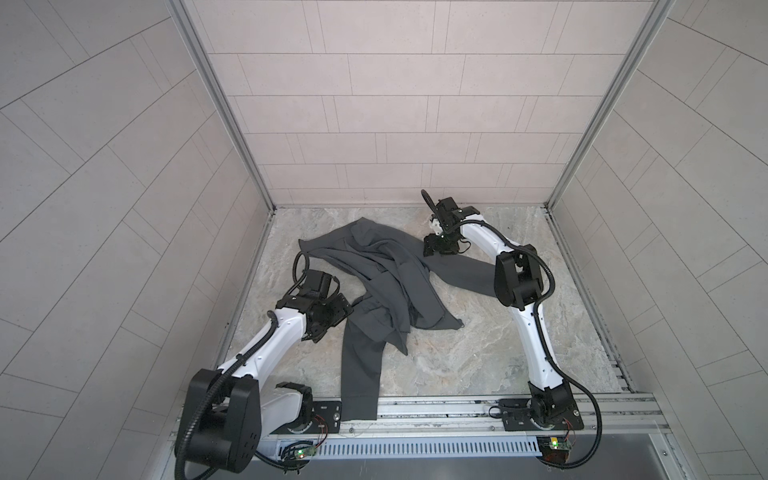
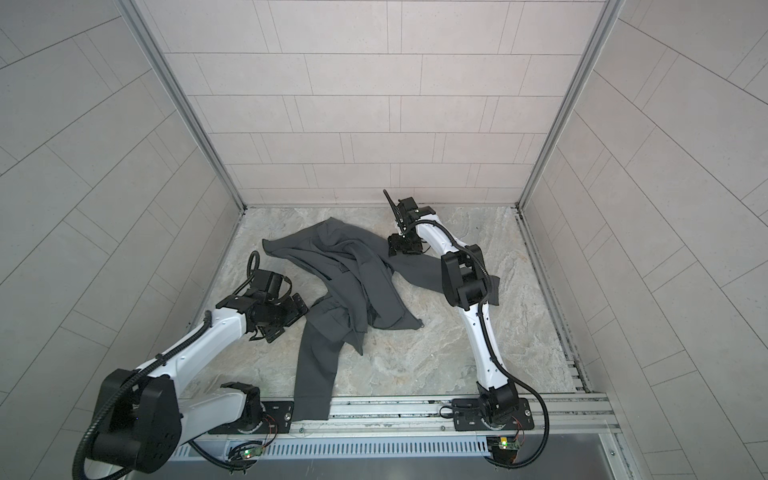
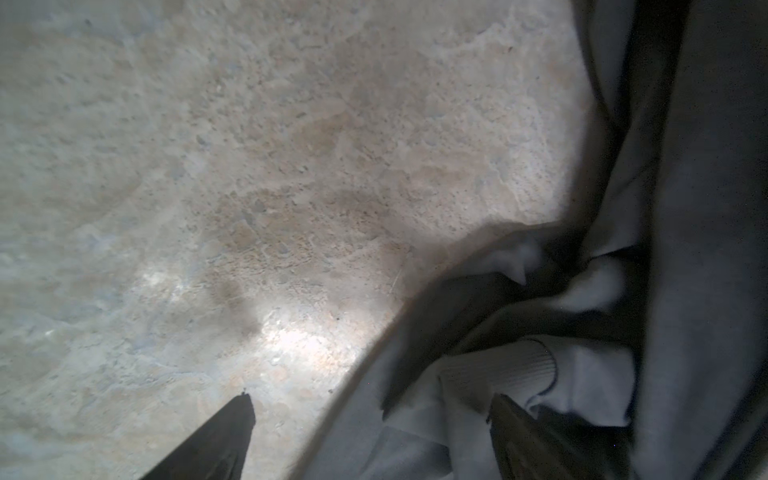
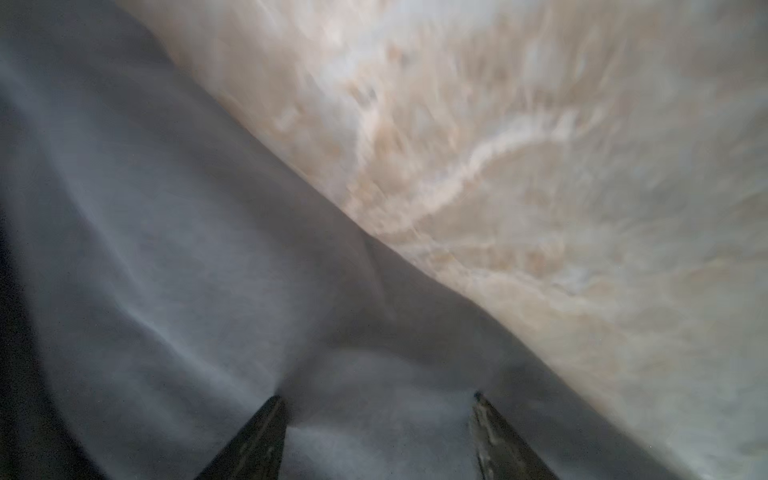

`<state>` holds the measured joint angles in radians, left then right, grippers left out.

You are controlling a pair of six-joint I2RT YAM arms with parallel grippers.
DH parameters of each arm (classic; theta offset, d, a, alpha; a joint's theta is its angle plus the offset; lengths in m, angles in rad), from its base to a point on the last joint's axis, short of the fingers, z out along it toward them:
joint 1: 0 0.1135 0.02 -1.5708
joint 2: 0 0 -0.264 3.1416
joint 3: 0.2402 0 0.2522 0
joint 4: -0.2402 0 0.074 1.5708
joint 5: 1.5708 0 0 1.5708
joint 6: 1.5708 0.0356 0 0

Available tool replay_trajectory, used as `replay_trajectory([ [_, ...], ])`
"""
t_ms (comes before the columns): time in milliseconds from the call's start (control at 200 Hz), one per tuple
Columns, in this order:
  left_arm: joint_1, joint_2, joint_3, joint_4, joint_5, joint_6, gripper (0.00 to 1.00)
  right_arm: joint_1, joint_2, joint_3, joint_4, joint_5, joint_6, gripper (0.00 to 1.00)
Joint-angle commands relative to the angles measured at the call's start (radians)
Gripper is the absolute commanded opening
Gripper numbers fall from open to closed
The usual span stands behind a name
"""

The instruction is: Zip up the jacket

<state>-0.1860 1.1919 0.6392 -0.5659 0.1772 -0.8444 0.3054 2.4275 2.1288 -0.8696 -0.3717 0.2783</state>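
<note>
Overhead, in both top views, the jacket [image 1: 386, 282] [image 2: 353, 282] lies crumpled on the marbled bench [image 1: 478, 353] [image 2: 436, 353], heaped from the centre toward 11 o'clock. One sleeve runs to 6 o'clock and drapes over the metal rail [image 1: 436, 409] [image 2: 395, 409]; another stretches flat toward 3 o'clock. The left hand [image 1: 332, 322] [image 2: 286, 320] sits low at the heap's 9 o'clock edge, just beside the cloth. The right hand [image 1: 436, 247] [image 2: 401, 249] is down at the heap's 1 o'clock side, on the start of the flat sleeve.

From the left wrist, the left hand [image 3: 372, 401] is spread wide and grips nothing. One fingertip [image 3: 241, 415] is over bare bench [image 3: 249, 166], the other over dark folds, with a ribbed band [image 3: 498, 370] of the jacket [image 3: 685, 208] close by.

From the right wrist — a blurred picture — the right hand [image 4: 376, 397] has its fingers apart, tips pressed onto the jacket [image 4: 166, 249]. Grey cloth lies between them, unpinched, and its edge runs slantwise against the bench [image 4: 540, 166].
</note>
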Motion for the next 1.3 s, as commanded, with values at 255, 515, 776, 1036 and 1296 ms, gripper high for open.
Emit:
replay_trajectory([
  [255, -0.003, 0.194, 0.115, -0.103, -0.021, 0.187, 0.95, -0.021, -0.219, -0.269, 0.053, 0.02, -0.011, 0.0],
  [515, -0.056, 0.0, 0.058, -0.237, -0.054, 0.174, 0.93, -0.04, -0.3, -0.292, 0.025, 0.053, -0.027, 0.0],
  [776, -0.061, -0.15, -0.022, -0.316, -0.06, -0.03, 0.92, -0.054, -0.359, -0.334, 0.016, 0.129, -0.008, 0.0],
  [1036, -0.139, -0.132, -0.074, -0.207, 0.021, -0.095, 0.83, -0.095, -0.404, -0.431, 0.061, 0.09, 0.024, 0.1],
  [1296, -0.251, -0.024, -0.079, -0.129, -0.013, -0.16, 0.74, -0.088, -0.301, -0.359, 0.022, 0.019, 0.012, 0.59],
])
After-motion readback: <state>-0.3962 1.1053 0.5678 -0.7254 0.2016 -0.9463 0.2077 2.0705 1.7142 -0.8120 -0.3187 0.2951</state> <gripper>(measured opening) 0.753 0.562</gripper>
